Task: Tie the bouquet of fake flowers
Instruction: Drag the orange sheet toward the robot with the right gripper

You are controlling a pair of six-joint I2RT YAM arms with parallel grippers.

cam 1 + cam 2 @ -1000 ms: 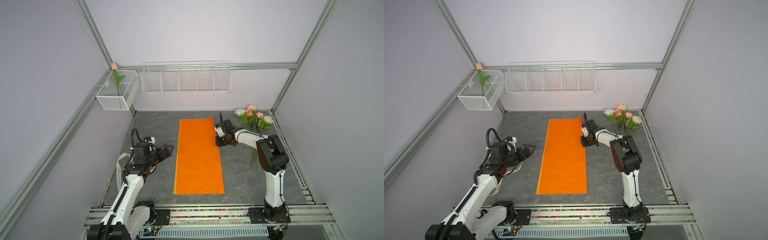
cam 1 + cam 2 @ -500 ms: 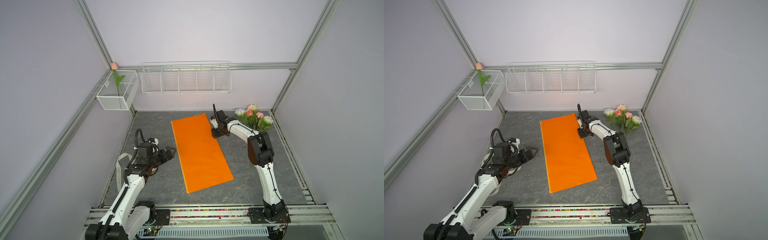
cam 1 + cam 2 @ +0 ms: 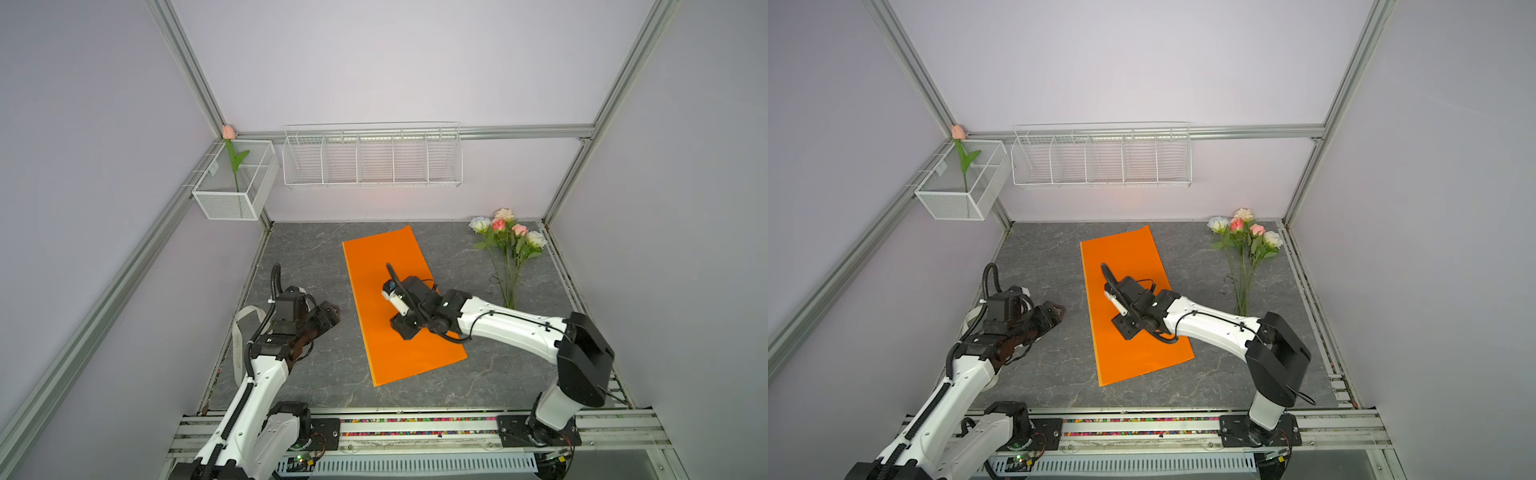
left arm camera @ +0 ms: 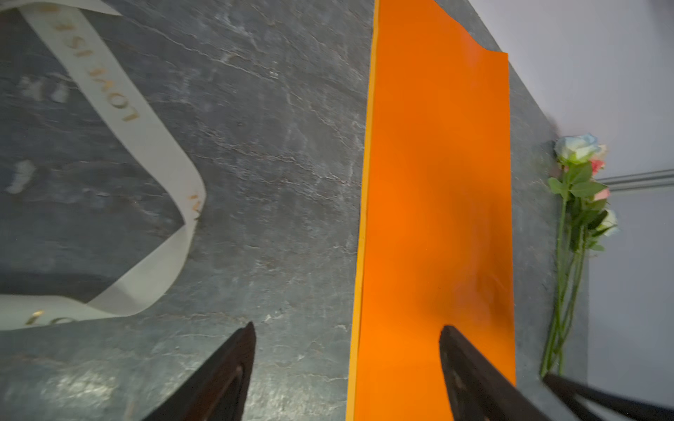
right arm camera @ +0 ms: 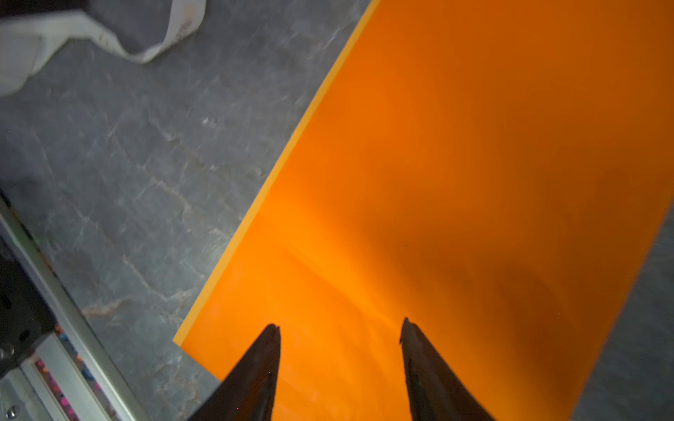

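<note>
desk grey marble, lilac walls round you | wire rack at 12 o'clock, mesh box with tulip at 10 | bouquet of fake flowers lies at 2 o'clock, apart from centred orange paper | your left wrist view shows bouquet and white ribbon lettering, right wrist view neither | left fingers apart, empty | right fingers apart over paper
</note>
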